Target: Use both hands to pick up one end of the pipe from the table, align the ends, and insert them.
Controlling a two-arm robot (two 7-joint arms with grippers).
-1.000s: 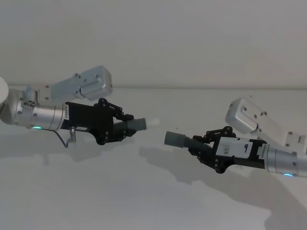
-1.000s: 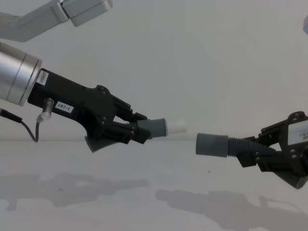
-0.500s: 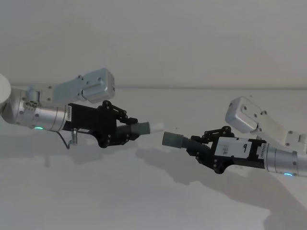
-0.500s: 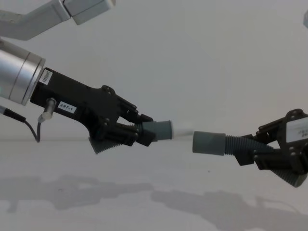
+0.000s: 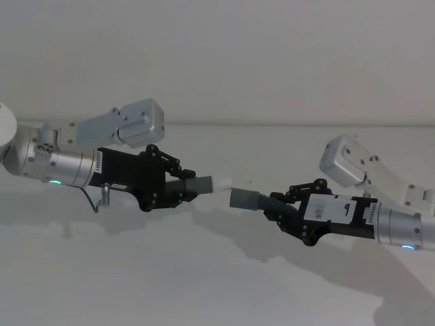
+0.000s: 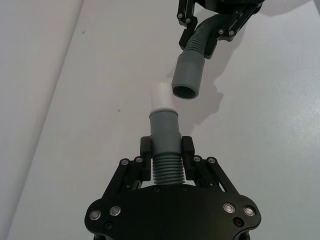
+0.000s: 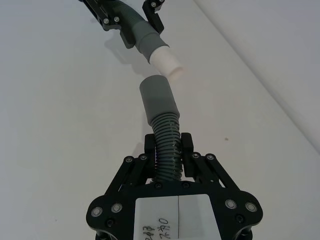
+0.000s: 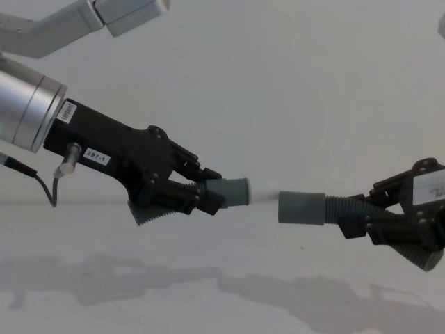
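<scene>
Gripping pipe halves aloft, left tool [image 8: 198,197], right tool [image 8: 361,223]; white tip [image 8: 264,191] beside cuff rim [image 8: 281,207]

Black left gripper [image 8: 201,191] on silver wrist, white label with dark print. Black right gripper [image 8: 361,219], larger white label. Both pipe pieces dark grey, ribbed; left piece [image 6: 165,167], right piece [image 7: 168,145]. Cuffs smooth lighter grey; left cuff [image 8: 233,191] with white tip [image 8: 265,191]; right cuff [image 8: 301,208] plain grey. Table [image 5: 170,272] matte white.
</scene>
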